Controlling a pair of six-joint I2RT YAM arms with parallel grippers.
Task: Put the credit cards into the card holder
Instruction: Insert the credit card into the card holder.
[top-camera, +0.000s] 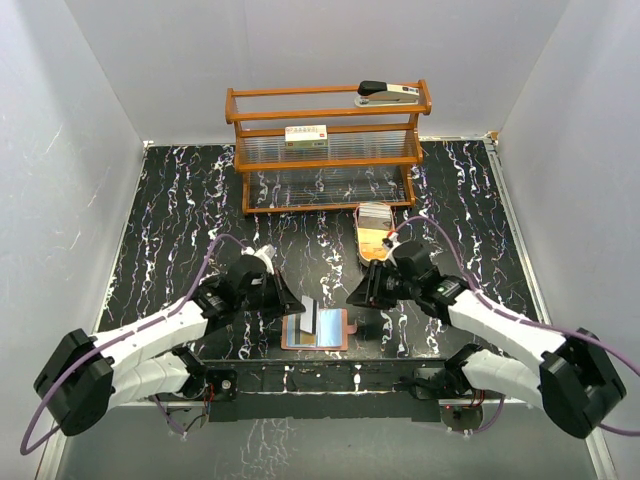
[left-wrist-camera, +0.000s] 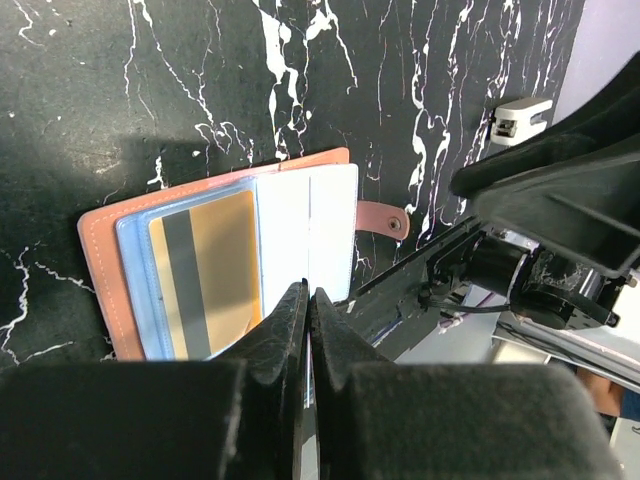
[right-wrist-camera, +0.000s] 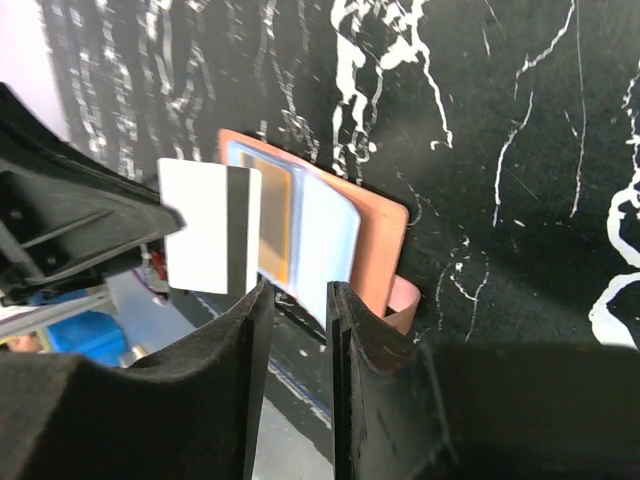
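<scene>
The card holder (top-camera: 336, 331) lies open and flat near the table's front edge, a reddish-brown wallet (left-wrist-camera: 98, 262) with its closing tab (left-wrist-camera: 385, 221) on the right. A gold credit card with a dark stripe (left-wrist-camera: 212, 272) sits in its left clear pocket. My left gripper (left-wrist-camera: 309, 292) is shut on a white credit card with a black stripe (right-wrist-camera: 212, 240), held on edge just above the holder's middle (top-camera: 308, 318). My right gripper (right-wrist-camera: 300, 290) hovers at the holder's right side (top-camera: 352, 298), open, with nothing between its fingers.
An oval wooden tray (top-camera: 366, 252) with more cards stands just behind the right arm. A wooden shelf rack (top-camera: 325, 160) at the back carries a stapler (top-camera: 388, 93) and a cream-and-yellow box (top-camera: 306, 136). The table's front rail (top-camera: 320, 372) runs just below the holder.
</scene>
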